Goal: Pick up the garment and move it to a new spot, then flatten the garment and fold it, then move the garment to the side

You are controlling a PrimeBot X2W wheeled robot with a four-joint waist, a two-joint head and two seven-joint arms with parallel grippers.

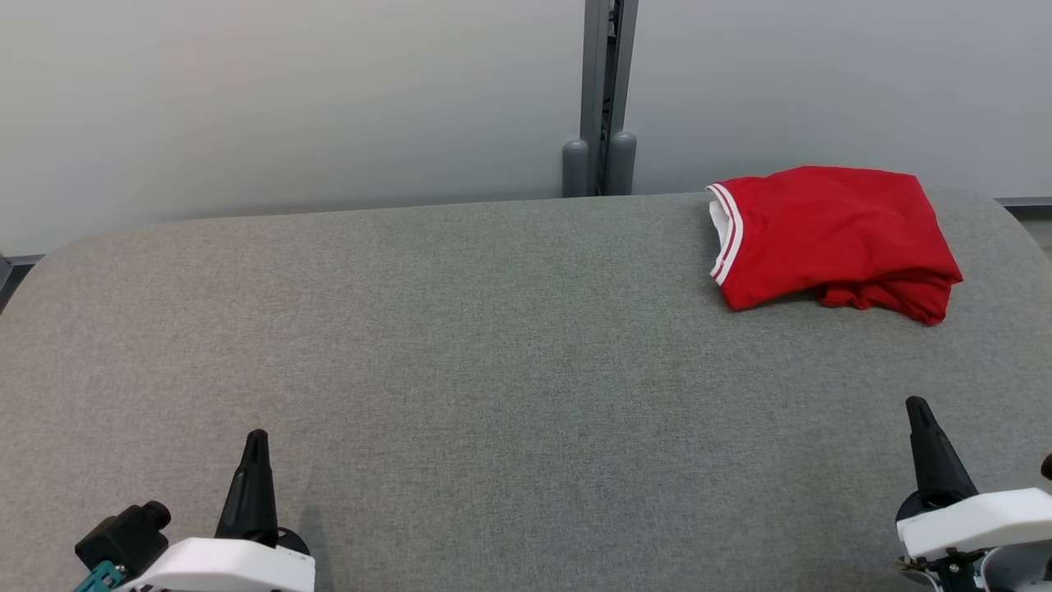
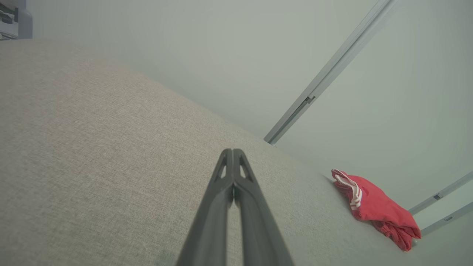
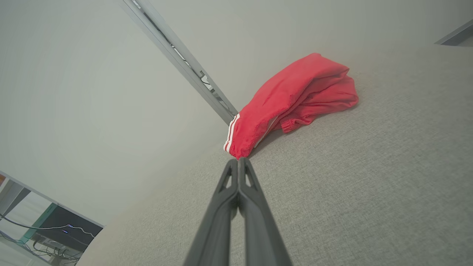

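A folded red fabric garment with white-striped trim (image 1: 834, 234) lies upper right, near the far edge of the grey woven surface (image 1: 493, 345); open room spreads left. The left fingers (image 1: 251, 485) and right fingers (image 1: 933, 452), at the lower corners, are closed and empty.

The left gripper (image 1: 256, 442) has long matt black fingers that narrow to a blunt point, and the right gripper (image 1: 919, 411) has the same shape. Each one comes out of a smooth white cover with rounded edges: the left wrist shell (image 1: 226, 567) and the right wrist shell (image 1: 978, 514). Beside the left one sits a black boxy camera (image 1: 123, 534) with a teal clip (image 1: 97, 577) under it. Under the right one small metal screws (image 1: 945, 566) are visible. From the wrist cameras, each dark grey finger (image 2: 216, 207) has a triangular opening near its tip.
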